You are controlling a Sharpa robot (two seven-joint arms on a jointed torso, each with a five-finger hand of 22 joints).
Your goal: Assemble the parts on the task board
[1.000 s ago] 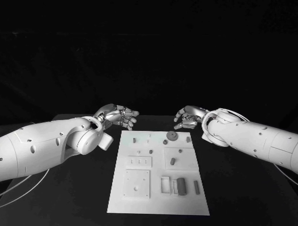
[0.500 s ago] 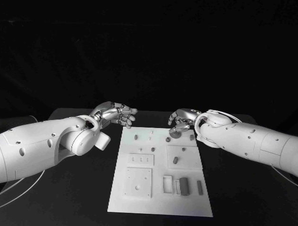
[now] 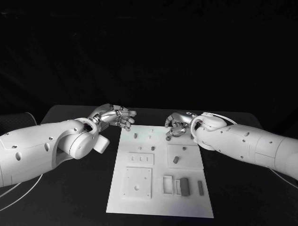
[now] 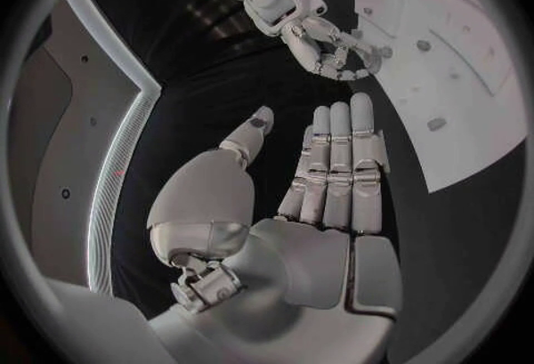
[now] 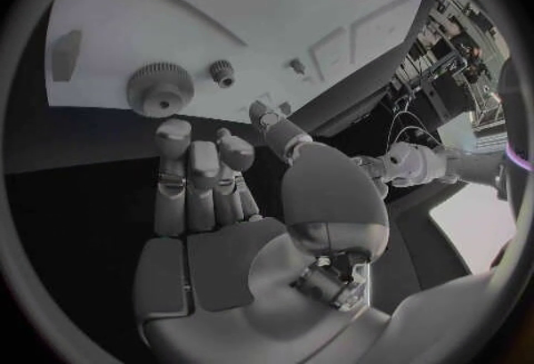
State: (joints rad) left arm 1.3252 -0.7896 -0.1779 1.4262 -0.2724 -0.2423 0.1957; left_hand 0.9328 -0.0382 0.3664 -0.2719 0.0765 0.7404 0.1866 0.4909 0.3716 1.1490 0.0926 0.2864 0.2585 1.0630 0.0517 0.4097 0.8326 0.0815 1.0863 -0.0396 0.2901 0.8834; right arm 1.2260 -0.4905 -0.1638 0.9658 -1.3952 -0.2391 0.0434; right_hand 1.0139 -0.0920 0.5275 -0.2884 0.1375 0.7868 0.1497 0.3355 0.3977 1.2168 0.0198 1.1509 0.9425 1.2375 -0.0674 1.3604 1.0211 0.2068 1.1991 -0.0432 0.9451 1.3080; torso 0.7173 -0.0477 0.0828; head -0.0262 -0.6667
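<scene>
Black table [image 3: 67, 117] all round, and your right hand [image 3: 178, 125] (empty, fingers loosely apart) hovers over the far edge of the task board [image 3: 159, 197], with the big gear [image 5: 159, 89] just beyond its fingertips, nearer it than the empty, open left hand [image 3: 115, 116].

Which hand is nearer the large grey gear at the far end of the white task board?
Right. The right hand hovers just above and beside the large grey gear; the left hand sits off the white task board's opposite far corner, empty.
</scene>
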